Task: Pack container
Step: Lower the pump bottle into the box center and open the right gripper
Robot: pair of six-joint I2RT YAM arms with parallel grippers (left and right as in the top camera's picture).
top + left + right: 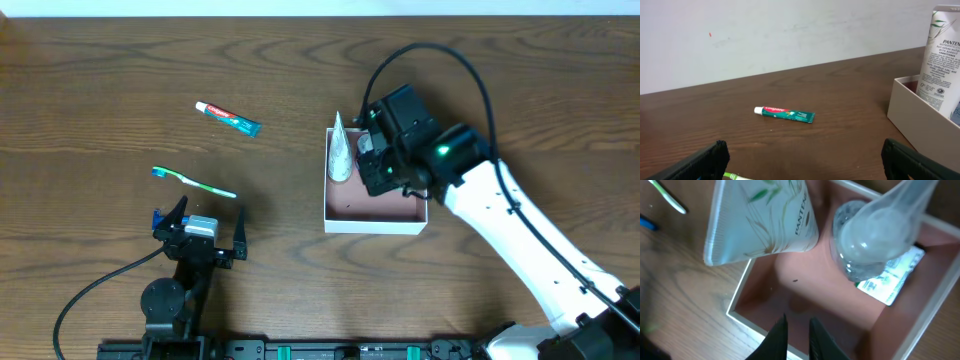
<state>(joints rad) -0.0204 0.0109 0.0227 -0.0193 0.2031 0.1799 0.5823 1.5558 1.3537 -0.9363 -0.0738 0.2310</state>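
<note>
The container [372,221] is a white-walled box with a pink inside, right of the table's middle. A white Pantene tube [342,150] stands in it against the left wall. A clear plastic bottle [867,245] stands beside the tube, with a white and green label [890,282] showing under it. My right gripper [797,325] hangs over the container's pink floor [805,287], its fingers nearly together with nothing between them. My left gripper [205,228] rests wide open at the front left. The green toothbrush [195,181] lies just beyond it, and a toothpaste tube [228,117] lies farther back.
In the left wrist view the toothpaste tube [785,113] lies ahead on the wood. The toothbrush [735,176] tip shows by the left finger, and the container [912,117] with the Pantene tube [940,55] stands at the right. The right arm's black cable [420,55] arcs over the container.
</note>
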